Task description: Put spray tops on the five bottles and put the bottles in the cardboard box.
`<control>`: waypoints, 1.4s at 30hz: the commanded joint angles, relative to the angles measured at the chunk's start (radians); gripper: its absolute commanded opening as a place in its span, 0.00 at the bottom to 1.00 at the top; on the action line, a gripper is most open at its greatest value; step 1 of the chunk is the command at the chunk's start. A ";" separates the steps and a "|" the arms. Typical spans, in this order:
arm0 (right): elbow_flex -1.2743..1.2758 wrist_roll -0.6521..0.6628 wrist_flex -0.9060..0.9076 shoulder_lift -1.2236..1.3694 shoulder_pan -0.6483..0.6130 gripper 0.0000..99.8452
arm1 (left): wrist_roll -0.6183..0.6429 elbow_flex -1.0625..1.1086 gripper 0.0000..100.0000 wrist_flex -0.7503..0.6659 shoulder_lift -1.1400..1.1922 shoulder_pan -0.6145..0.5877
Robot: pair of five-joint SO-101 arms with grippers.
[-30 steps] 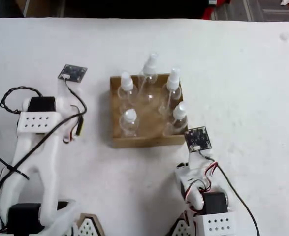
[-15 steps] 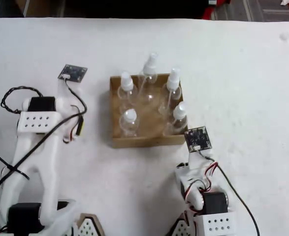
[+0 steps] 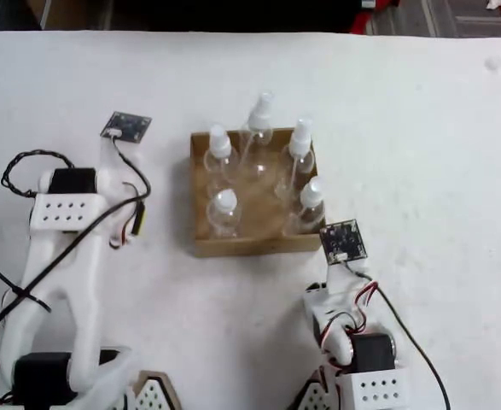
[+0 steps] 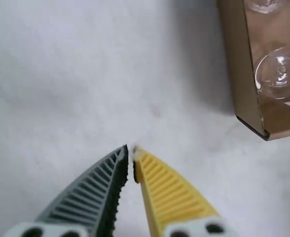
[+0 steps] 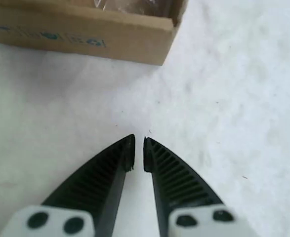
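Note:
The cardboard box point(image 3: 200, 190) stands in the middle of the white table. Inside it several clear bottles stand upright, each with a white spray top, such as those at the back point(image 3: 259, 120) and the front point(image 3: 224, 210). My left gripper point(image 4: 131, 150) rests shut and empty on the table to the left of the box point(image 4: 243, 74), a bottle point(image 4: 279, 74) showing inside. My right gripper point(image 5: 139, 143) sits shut with nothing in it just in front of the box's near right corner point(image 5: 85, 34).
The left arm point(image 3: 62, 213) is stretched forward beside the box, with a black cable loop point(image 3: 28, 162) at its left. The right arm point(image 3: 352, 342) is folded near the front edge. Bare white table lies behind and right of the box.

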 commanded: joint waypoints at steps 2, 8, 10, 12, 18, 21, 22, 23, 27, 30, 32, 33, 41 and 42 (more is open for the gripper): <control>0.009 0.009 0.004 -0.005 0.010 0.02 | 0.012 -0.011 0.02 -0.038 -0.004 0.008; 0.009 0.009 0.004 -0.005 0.010 0.02 | 0.006 -0.117 0.02 0.041 -0.007 0.010; 0.009 0.009 0.004 -0.005 0.010 0.02 | 0.006 -0.169 0.02 0.107 -0.007 0.016; 0.009 0.009 0.004 -0.005 0.010 0.02 | 0.005 -0.218 0.02 0.143 -0.007 0.015; 0.009 0.009 0.004 -0.005 0.010 0.02 | 0.005 -0.311 0.02 0.252 -0.038 0.016; 0.009 0.009 0.004 -0.005 0.010 0.02 | 0.005 -0.298 0.02 0.270 -0.154 0.015; 0.009 0.009 0.004 -0.005 0.010 0.02 | 0.003 -0.276 0.02 0.261 -0.208 0.012; 0.009 0.009 0.004 -0.005 0.010 0.02 | 0.003 -0.249 0.02 0.245 -0.262 0.012; 0.009 0.009 0.004 -0.005 0.010 0.02 | 0.011 -0.044 0.02 0.121 -0.499 0.022; 0.009 0.009 0.004 -0.005 0.010 0.02 | 0.012 0.140 0.02 -0.025 -0.662 0.053; 0.009 0.009 0.004 -0.005 0.010 0.02 | 0.012 0.245 0.02 -0.080 -0.751 0.068; 0.009 0.009 0.004 -0.005 0.010 0.02 | 0.012 0.292 0.02 -0.101 -0.789 0.073; 0.009 0.009 0.004 -0.005 0.010 0.02 | 0.014 0.651 0.02 -0.358 -1.013 0.073; 0.009 0.009 0.004 -0.005 0.010 0.02 | 0.014 0.677 0.02 -0.370 -1.032 0.073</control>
